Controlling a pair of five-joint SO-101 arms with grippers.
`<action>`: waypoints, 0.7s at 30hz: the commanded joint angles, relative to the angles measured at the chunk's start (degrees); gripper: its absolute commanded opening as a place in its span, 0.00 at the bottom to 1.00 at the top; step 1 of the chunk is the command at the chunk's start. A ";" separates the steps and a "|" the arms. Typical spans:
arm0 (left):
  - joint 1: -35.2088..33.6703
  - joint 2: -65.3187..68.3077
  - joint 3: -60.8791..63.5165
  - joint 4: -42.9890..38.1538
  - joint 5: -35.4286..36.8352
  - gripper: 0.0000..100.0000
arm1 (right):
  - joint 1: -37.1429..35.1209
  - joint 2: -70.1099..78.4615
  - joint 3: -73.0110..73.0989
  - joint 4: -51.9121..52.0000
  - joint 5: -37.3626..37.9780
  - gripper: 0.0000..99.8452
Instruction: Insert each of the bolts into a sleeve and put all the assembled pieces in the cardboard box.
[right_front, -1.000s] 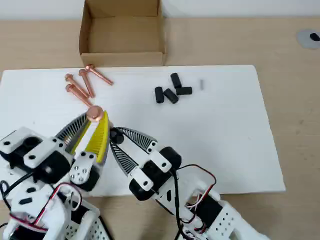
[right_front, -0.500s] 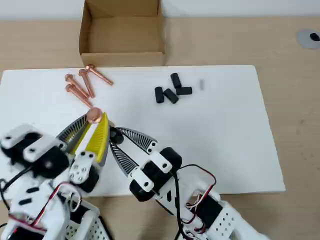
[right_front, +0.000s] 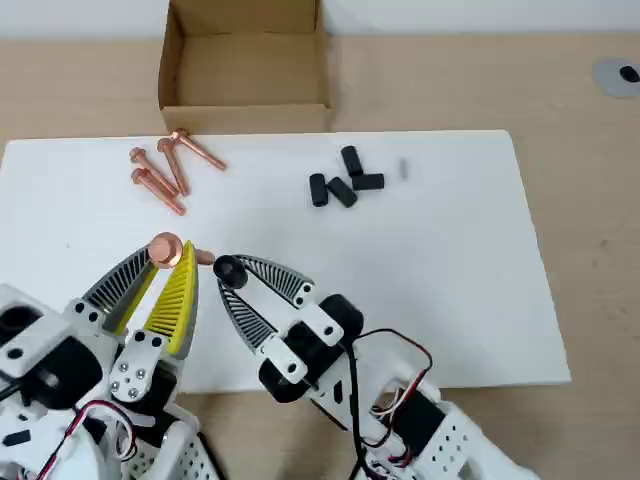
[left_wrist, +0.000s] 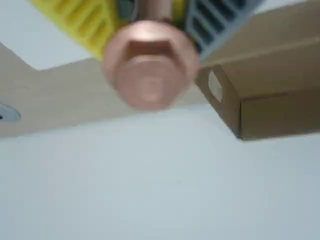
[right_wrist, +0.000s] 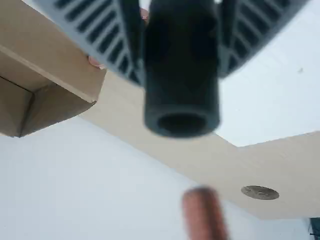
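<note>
L gripper (right_front: 168, 262) clamped on copper bolt (right_front: 165, 250), lower left of frame. R gripper (right_front: 232, 272) clamped on black sleeve (right_front: 227, 269), just right of it. Loose bolts (right_front: 165, 168) and loose sleeves (right_front: 343, 184) on white board (right_front: 450, 280), upper part. Cardboard box (right_front: 245, 118) at top.

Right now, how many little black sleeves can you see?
5. Four sleeves lie clustered on the white board; the fifth sleeve is in the right gripper. None seems hidden.

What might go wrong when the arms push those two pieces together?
The bolt in the left gripper looks off-line from the hole of the sleeve in the right gripper, so it may miss and bump it. Both are pinched at the tips, so either might twist or drop.
</note>
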 joint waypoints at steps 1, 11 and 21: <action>2.46 0.13 -2.46 0.09 1.41 0.01 | -0.66 -5.14 -0.13 -1.41 0.35 0.01; 5.45 0.13 -2.29 0.18 1.93 0.01 | -0.66 -5.14 -0.13 -1.41 0.35 0.01; 5.36 0.22 -2.29 3.52 1.76 0.01 | -0.66 -5.14 -0.13 -1.41 0.35 0.01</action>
